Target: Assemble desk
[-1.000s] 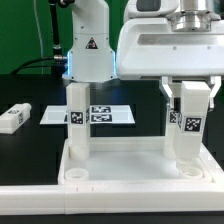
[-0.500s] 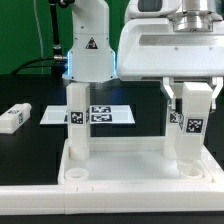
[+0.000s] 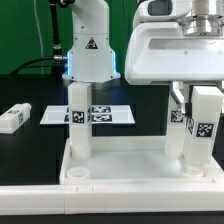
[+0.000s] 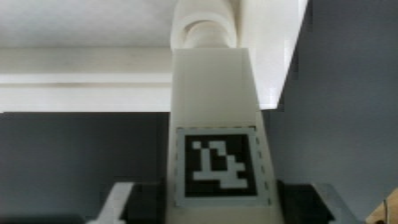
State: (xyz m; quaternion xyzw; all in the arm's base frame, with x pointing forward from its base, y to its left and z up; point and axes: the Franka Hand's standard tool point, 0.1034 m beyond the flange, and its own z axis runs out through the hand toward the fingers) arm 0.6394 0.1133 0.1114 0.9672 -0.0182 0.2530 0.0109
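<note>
The gripper (image 3: 197,100), half-closed around the 3 o'clock leg (image 3: 198,138), seemingly seats it in the desk top (image 3: 120,174); the next move calls for twisting it tight.

We have clear passage above the desk top (image 3: 125,160) between two upright legs: the free-standing leg (image 3: 78,125) bounds it on the exterior view's left, the held leg (image 3: 200,135), gripper (image 3: 192,112) bulking above, on that view's right. A loose leg (image 3: 12,118) lies well aside.
</note>
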